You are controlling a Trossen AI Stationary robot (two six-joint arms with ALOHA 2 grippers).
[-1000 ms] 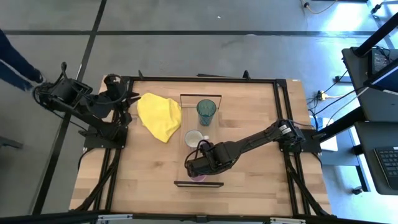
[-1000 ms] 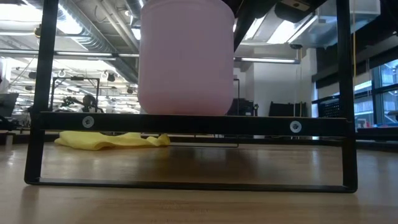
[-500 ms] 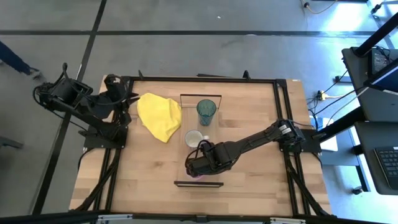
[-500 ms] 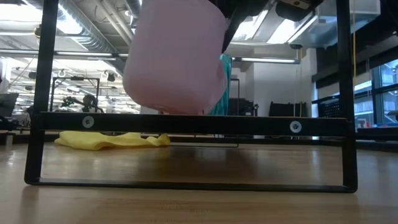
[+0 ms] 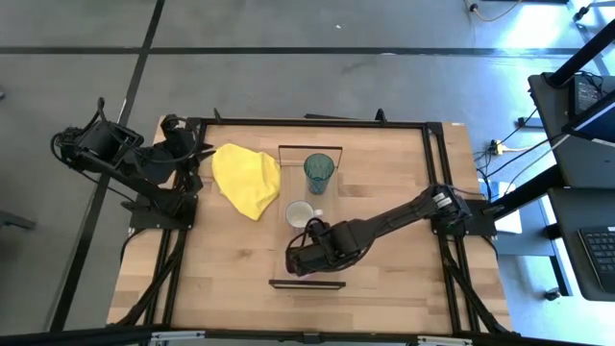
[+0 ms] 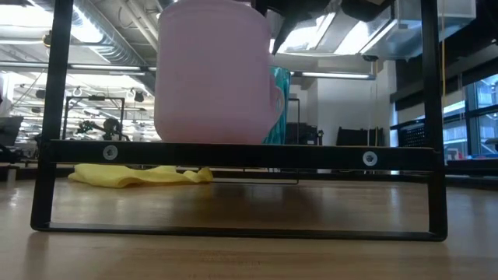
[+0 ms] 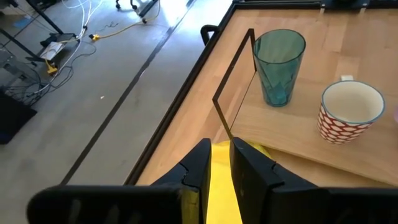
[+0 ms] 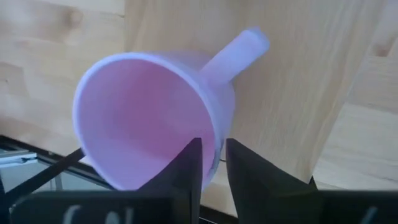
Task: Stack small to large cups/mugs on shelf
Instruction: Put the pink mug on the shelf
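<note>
The pink mug (image 6: 214,74) stands upright at the near end of the long wooden shelf (image 5: 327,207), its handle (image 8: 239,50) sticking out sideways. My right gripper (image 5: 309,258) is over it and shut on it. Farther along the shelf stand the white mug (image 5: 299,213), red-dotted on the outside (image 7: 351,112), and the teal tumbler (image 5: 319,173). My left gripper (image 5: 200,154) waits at the table's far left, shut, beside the yellow cloth (image 5: 246,178). My right gripper holds the pink mug by its rim (image 8: 216,127), on the side next to the handle, with one finger inside the mug and one outside. The fingers come from above, slanting in from the table's right. The mug is upright, its base at the level of the shelf board.
The yellow cloth lies crumpled on the tabletop left of the shelf's far end. The shelf's dark end frame (image 6: 233,152) crosses the low view in front of the mug. Bare tabletop lies to the right of the shelf and near the front edge.
My right gripper has tipped the pink mug up off the shelf and set it back upright, a little farther toward the table's left. The teal tumbler now shows behind the mug in the low view. The gripper has kept its hold.
</note>
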